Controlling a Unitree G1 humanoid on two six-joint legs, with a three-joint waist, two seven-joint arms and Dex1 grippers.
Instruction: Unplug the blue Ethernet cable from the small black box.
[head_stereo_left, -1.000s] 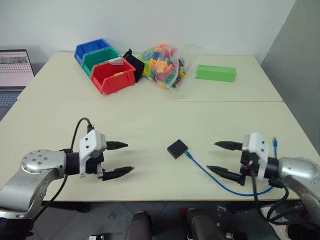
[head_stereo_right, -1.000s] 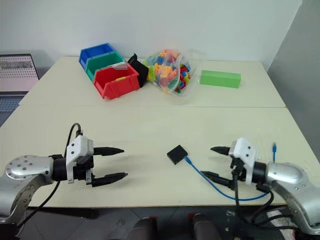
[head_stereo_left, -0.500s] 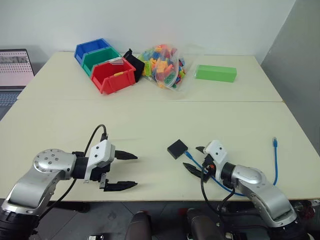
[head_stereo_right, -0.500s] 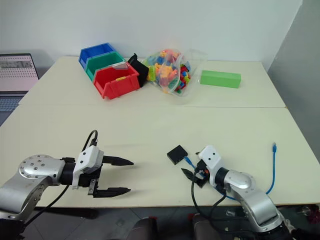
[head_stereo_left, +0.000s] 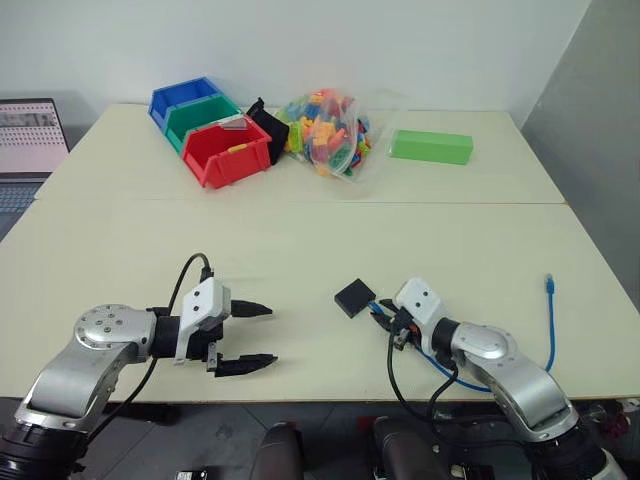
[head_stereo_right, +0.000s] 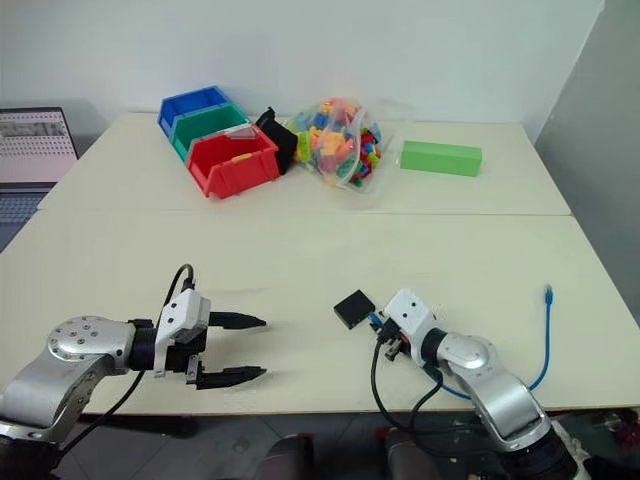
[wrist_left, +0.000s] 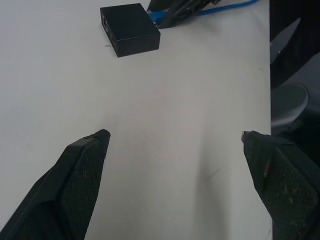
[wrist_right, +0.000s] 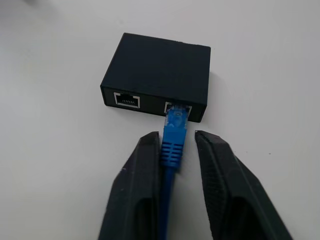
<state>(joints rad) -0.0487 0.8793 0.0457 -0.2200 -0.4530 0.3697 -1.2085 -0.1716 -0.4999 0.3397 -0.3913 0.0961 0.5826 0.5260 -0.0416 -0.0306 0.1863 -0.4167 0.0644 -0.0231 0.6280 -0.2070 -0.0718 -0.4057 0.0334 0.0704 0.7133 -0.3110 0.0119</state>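
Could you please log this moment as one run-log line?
right gripper: closing on blue cable | cable: plugged into black box | left gripper: open

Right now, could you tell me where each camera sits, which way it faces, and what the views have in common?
Left eye and right eye views: on the head, looking forward and down over the table; both arms show, left gripper and right gripper.
Left wrist view: along the left gripper's open fingers toward the small black box.
Right wrist view: along the right gripper's fingers, closing on the blue Ethernet cable behind its plug.
Shared: box and cable appear in every view.
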